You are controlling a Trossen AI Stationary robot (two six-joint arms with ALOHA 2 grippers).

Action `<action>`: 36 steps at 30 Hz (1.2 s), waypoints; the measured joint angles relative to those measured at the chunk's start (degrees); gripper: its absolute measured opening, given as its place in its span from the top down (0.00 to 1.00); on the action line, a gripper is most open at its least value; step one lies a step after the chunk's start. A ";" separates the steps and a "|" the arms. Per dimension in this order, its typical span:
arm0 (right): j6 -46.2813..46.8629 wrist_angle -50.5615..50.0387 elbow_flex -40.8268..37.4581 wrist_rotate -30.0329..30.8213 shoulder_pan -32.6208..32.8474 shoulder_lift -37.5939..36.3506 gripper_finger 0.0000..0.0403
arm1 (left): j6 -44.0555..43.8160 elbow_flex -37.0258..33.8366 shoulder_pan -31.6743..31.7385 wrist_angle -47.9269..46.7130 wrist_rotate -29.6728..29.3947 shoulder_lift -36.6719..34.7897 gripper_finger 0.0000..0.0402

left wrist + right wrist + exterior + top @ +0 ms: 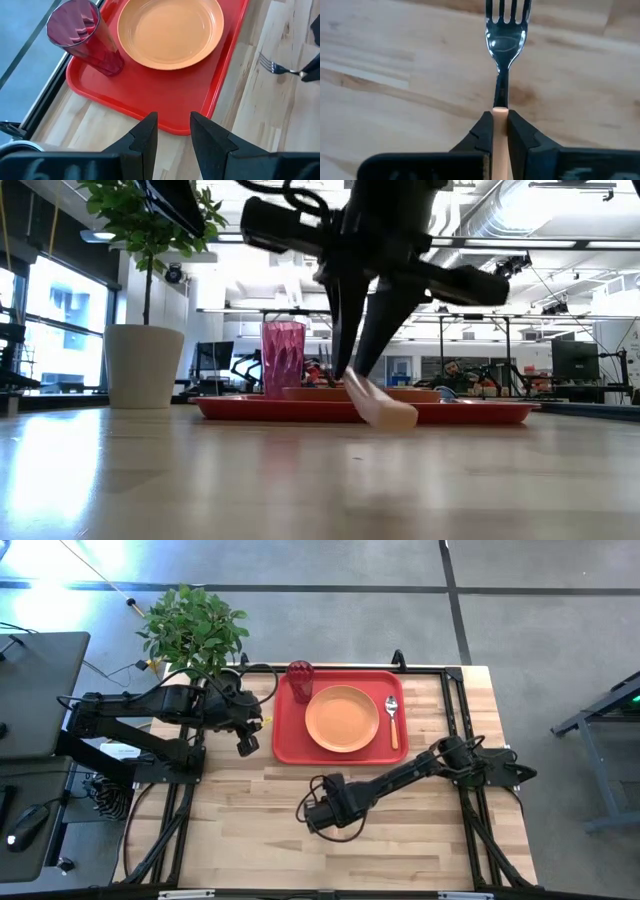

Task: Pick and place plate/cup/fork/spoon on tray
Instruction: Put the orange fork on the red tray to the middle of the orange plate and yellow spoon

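1. Nearest the low camera, the right gripper point(500, 131) pinched the fork point(504, 35) by its orange handle, over the bare table point(250, 830) in front of the tray point(285, 745)
2. On the tray sat the plate point(342, 718), the cup point(300, 679) and the spoon point(392, 718)
3. Left gripper point(173, 132) hovered at the tray's left edge, fingers narrowly parted, holding nothing
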 joint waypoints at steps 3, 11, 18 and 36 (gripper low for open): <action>-1.21 -2.68 1.70 2.27 -0.11 0.00 0.97 | 0.38 0.00 0.00 0.00 0.00 0.01 0.74; -3.98 -15.86 6.29 6.65 -1.86 -0.11 0.98 | 3.84 0.00 0.21 0.09 -1.07 0.01 0.74; -14.51 -28.23 10.40 9.31 -6.11 -0.22 0.98 | 4.46 0.00 2.29 0.13 -2.02 0.00 0.74; -42.62 -34.34 12.31 20.73 -20.51 -4.80 0.98 | 5.35 0.00 8.33 0.22 -2.21 0.00 0.74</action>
